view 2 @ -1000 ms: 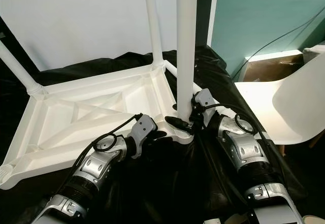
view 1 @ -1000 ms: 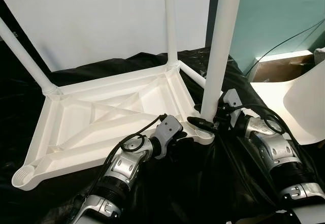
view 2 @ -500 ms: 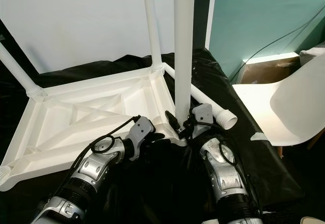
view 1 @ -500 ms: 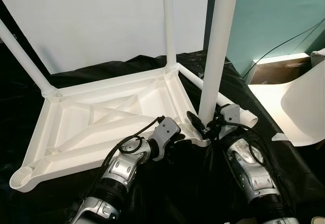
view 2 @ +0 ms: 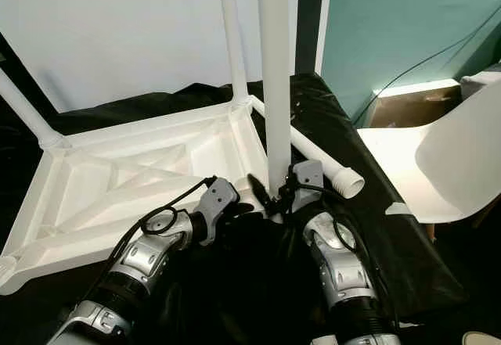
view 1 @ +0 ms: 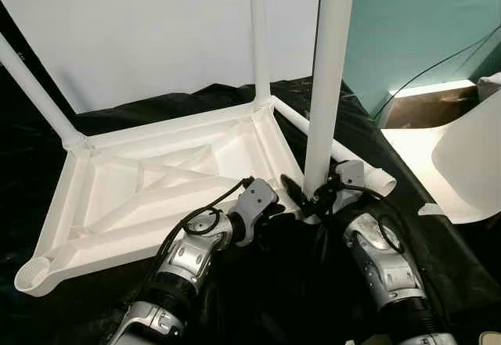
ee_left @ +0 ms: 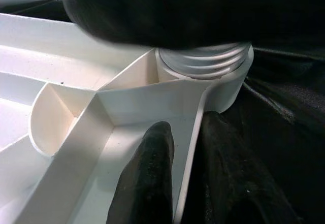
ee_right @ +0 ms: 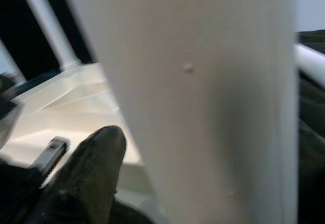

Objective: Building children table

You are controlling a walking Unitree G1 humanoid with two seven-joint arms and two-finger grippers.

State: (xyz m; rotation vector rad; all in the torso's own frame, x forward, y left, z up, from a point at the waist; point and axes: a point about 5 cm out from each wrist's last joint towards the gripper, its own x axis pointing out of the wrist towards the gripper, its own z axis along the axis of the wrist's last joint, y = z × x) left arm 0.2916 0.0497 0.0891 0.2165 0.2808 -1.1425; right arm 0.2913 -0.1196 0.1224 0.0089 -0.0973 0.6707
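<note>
A white plastic table top (view 1: 156, 181) lies upside down on black cloth. Two legs stand in its far corners (view 1: 261, 40). A third white leg (view 1: 327, 87) stands upright in the near right corner socket, its threaded end (ee_left: 208, 64) partly down in it. My right gripper (view 1: 311, 192) is shut on this leg just above the socket, one finger (ee_right: 86, 173) lying beside the leg (ee_right: 203, 107). My left gripper (view 1: 272, 213) is shut on the table's rim (ee_left: 190, 142) beside that corner, one finger (ee_left: 150, 183) inside the rim and the other outside.
Another white leg (view 2: 329, 165) lies on the cloth behind my right arm. The near left corner socket (view 1: 31, 274) holds nothing. A white chair (view 2: 454, 165) and a cardboard box (view 1: 423, 106) stand to the right. A white board (view 1: 156, 40) leans behind the table.
My right arm has swung in from the right toward the middle, turning around the held leg, which now stands straighter. The left gripper stays on the rim. The camera has shifted slightly.
</note>
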